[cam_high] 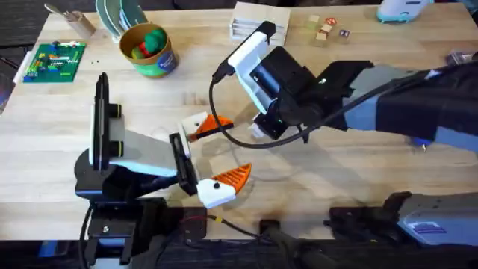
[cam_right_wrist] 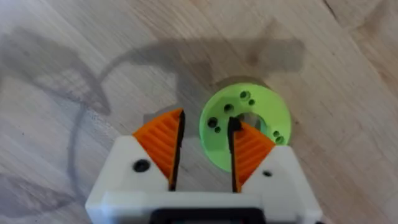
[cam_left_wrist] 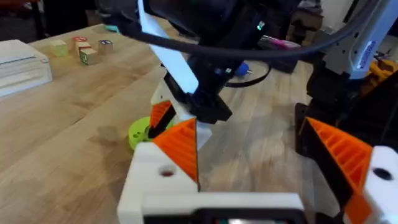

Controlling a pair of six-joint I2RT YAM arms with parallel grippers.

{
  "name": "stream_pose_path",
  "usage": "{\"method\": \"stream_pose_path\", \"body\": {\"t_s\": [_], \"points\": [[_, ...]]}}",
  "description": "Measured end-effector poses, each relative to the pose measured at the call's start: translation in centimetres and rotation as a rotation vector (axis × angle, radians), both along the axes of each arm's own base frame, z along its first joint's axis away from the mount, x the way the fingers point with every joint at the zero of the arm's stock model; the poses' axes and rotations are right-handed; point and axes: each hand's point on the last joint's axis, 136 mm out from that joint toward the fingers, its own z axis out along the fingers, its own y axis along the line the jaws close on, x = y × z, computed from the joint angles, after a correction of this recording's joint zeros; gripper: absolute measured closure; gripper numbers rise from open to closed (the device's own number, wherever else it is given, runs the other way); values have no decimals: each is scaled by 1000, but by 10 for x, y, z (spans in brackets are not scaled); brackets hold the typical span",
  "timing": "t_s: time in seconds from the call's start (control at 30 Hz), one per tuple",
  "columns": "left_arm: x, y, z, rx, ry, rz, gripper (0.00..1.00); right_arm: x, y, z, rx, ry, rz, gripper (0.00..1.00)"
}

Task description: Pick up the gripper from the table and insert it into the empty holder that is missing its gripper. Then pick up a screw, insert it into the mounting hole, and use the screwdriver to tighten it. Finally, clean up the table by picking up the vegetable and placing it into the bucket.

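Observation:
My left gripper (cam_high: 219, 149) stands open wide on the table (cam_high: 358, 112); both of its white mounts carry orange ribbed tips. My right gripper (cam_right_wrist: 205, 149) reaches across the middle and hovers open, tips down, over a flat green disc with holes (cam_right_wrist: 245, 127). A loose gripper, an empty holder and a screw are out of view. A blue tool with a thin metal bit, seemingly the screwdriver (cam_left_wrist: 241, 68), lies beyond the right arm. The bucket (cam_high: 160, 63) stands at the far left with a green and a red vegetable (cam_high: 153, 39) inside.
A green circuit board (cam_high: 54, 60) lies at the far left edge. Plates (cam_high: 119, 15) stand behind the bucket. A white box (cam_high: 258, 19), small wooden blocks (cam_high: 325, 30) and a pale blue device (cam_high: 403, 9) line the far edge. A black cable (cam_high: 224, 131) loops over the middle.

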Motion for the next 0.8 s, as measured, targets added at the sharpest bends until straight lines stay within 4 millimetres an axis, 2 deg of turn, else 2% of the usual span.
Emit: {"method": "stream_pose_path", "body": {"t_s": [0.27, 0.5, 0.7, 0.8], "points": [[0, 0, 0, 0, 0, 0, 8, 3, -1, -3, -16, -10, -1, 678], [0, 0, 0, 0, 0, 0, 8, 6, -1, -4, -29, -19, 1, 800], [0, 0, 0, 0, 0, 0, 8, 8, 0, -2, -29, -27, 5, 959], [0, 0, 0, 0, 0, 0, 8, 8, 0, -2, -29, -28, 5, 992]]}}
